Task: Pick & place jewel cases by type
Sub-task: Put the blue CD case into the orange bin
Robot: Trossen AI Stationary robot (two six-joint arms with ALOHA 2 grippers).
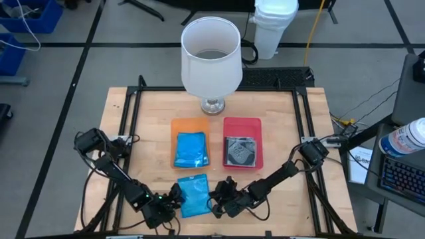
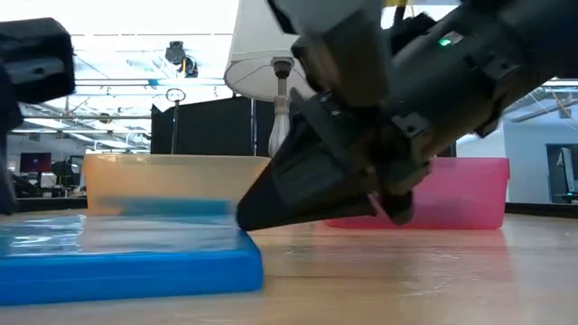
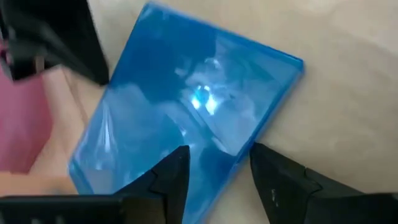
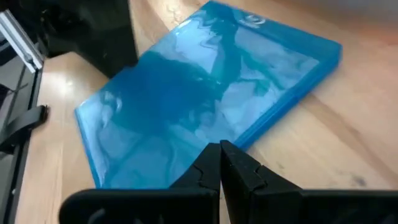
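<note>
While a blue jewel case (image 1: 194, 195) lies flat on the table (image 1: 292, 126) between both tools, the left gripper (image 3: 214, 165) stands parted over its edge, clamping nothing; the right gripper (image 4: 220, 157), fingers pressed together, rests just beside its opposite edge.

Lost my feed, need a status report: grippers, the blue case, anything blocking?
Left gripper jaws open, straddling the blue jewel case's edge on the table. Right gripper jaws shut, beside the case. Orange tray already holds blue cases; nothing blocking.
</note>
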